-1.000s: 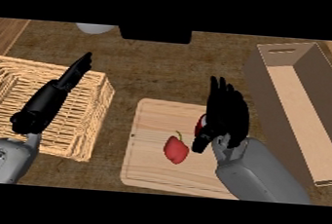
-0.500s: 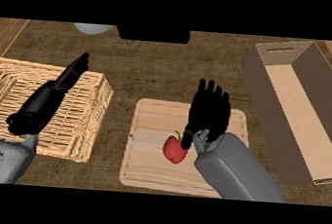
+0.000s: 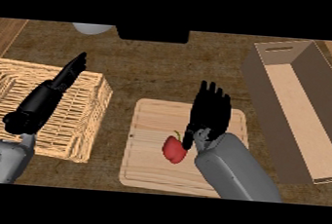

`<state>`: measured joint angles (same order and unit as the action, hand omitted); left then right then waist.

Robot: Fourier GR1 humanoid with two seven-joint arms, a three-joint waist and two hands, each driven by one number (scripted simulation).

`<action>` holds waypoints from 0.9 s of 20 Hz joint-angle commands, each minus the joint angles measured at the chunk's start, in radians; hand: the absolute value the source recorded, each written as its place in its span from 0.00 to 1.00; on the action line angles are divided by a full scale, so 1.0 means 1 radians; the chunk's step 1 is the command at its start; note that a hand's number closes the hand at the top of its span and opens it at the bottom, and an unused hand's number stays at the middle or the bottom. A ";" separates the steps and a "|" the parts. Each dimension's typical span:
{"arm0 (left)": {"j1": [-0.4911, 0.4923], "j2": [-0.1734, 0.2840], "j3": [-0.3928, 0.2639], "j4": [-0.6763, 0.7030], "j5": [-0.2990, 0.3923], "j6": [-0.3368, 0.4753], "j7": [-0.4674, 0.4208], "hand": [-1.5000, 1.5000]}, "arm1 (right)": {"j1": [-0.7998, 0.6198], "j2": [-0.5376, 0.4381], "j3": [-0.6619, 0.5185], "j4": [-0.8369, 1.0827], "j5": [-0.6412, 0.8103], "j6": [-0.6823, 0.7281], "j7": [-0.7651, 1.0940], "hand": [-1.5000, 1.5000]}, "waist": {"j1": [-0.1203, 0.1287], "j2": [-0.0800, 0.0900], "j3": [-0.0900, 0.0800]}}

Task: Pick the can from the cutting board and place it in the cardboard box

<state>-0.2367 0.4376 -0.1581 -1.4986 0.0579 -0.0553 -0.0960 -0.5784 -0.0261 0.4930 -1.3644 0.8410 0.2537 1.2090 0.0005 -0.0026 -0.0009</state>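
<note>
On the brown worktop [image 3: 164, 70] lies a pale cutting board [image 3: 150, 171]. A red item with a thin stem [image 3: 173, 148], not plainly a can, rests on its middle. The right hand [image 3: 208, 112] hovers just beside it, fingers straight and holding nothing. The cardboard box [image 3: 298, 118] stands open to the right, apart from the board. A wicker basket [image 3: 82, 122] sits left, under the left hand [image 3: 47, 98], whose fingers are straight. Bare worktop lies between board and box.

One head view looks steeply down at the counter [image 3: 164, 70], forearms entering from its lower edge.
</note>
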 commanded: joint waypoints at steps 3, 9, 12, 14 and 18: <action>0.053 -0.034 -0.015 -0.057 -0.018 0.012 0.009 0.50 | 0.014 0.025 -0.019 0.034 0.005 0.050 0.167 0.00 | 0.006 0.000 0.001; 0.035 -0.036 0.003 -0.035 -0.040 0.015 -0.002 0.50 | 0.031 0.024 -0.068 0.072 0.067 0.071 0.147 0.00 | 0.000 0.000 0.000; -0.024 -0.037 0.018 0.026 -0.030 -0.015 0.012 0.50 | 0.039 0.025 -0.028 0.077 0.062 0.026 0.182 0.00 | -0.002 0.003 0.000; 0.026 -0.050 0.001 -0.019 -0.053 0.000 0.001 0.50 | 0.097 0.025 -0.040 0.024 0.074 0.052 0.161 0.00 | -0.003 -0.001 0.000; 0.004 -0.022 0.048 0.005 -0.033 -0.054 -0.017 0.50 | 0.104 0.025 -0.030 0.037 0.051 0.040 0.125 0.00 | 0.000 0.002 0.000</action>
<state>-0.2186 0.3961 -0.1441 -1.5152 0.0148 -0.0704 -0.0956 -0.4866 -0.0200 0.4431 -1.3039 0.9038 0.2445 1.1597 0.0016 -0.0014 -0.0004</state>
